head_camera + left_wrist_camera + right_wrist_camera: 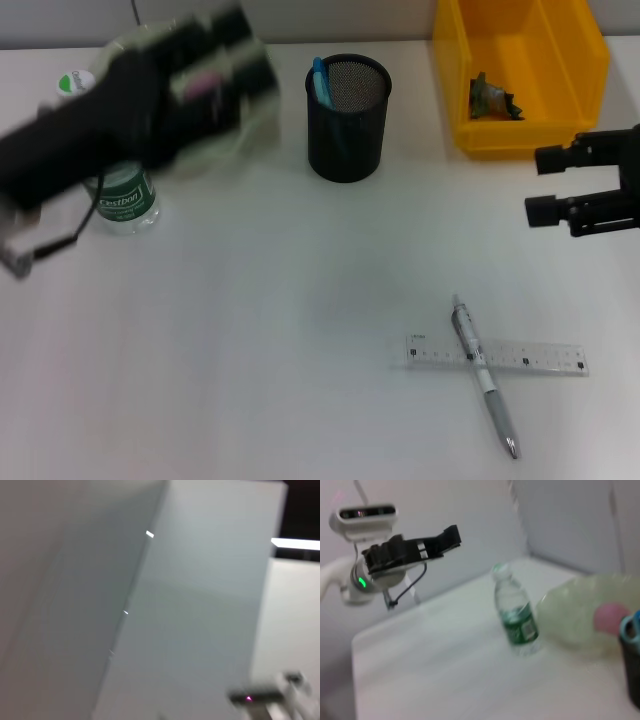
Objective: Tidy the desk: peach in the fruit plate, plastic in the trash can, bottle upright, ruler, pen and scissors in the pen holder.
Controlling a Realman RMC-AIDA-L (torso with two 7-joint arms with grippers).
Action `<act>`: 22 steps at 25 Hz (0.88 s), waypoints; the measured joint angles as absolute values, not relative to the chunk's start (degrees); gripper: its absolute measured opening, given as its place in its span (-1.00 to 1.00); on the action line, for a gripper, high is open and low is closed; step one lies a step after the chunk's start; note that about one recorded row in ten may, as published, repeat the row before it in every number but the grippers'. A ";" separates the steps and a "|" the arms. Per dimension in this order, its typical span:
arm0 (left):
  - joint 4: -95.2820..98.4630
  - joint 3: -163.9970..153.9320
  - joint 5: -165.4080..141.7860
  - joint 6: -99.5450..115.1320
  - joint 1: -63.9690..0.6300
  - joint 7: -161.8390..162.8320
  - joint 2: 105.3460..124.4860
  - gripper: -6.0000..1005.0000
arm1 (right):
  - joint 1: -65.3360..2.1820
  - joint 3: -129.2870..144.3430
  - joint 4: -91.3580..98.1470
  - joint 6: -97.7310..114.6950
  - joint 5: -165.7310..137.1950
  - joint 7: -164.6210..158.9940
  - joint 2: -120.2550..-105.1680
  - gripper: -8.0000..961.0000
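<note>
bottle [124, 196] standing upright upper left | pen [485, 376], ruler [497, 355] lying lower right, pending | right hand [533, 186] hovering open | left hand [215, 60]: grip unreadable

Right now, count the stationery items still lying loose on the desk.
2: the pen lies crossed over the clear ruler, near the desk's front right. No scissors are visible loose; something may hide beneath the left arm.

Pen [486, 378] lies crossed over the clear ruler [497, 355] on the white desk [260, 350] (touching); bottle [122, 196] upright; mesh pen holder [347, 117] beside yellow bin [520, 70].
</note>
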State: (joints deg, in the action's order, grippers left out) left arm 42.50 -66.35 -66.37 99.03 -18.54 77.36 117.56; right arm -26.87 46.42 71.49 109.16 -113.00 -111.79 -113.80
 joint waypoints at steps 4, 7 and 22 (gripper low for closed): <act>42.68 -66.35 -70.65 100.84 -17.22 74.94 117.23 0.44 | -32.21 46.86 72.25 112.06 -119.01 -115.53 -113.26 0.33; 42.65 -66.01 -77.49 100.97 -15.53 74.15 116.50 0.44 | -37.41 48.08 72.00 113.58 -125.93 -116.86 -113.63 0.33; 42.94 -58.05 -98.84 101.24 -16.05 76.64 115.44 0.44 | -48.10 69.35 66.69 109.84 -139.12 -117.10 -118.99 0.33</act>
State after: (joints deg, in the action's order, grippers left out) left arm 42.94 -58.05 -98.84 101.24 -16.05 76.64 115.44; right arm -48.10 69.35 66.69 109.84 -139.12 -117.11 -118.99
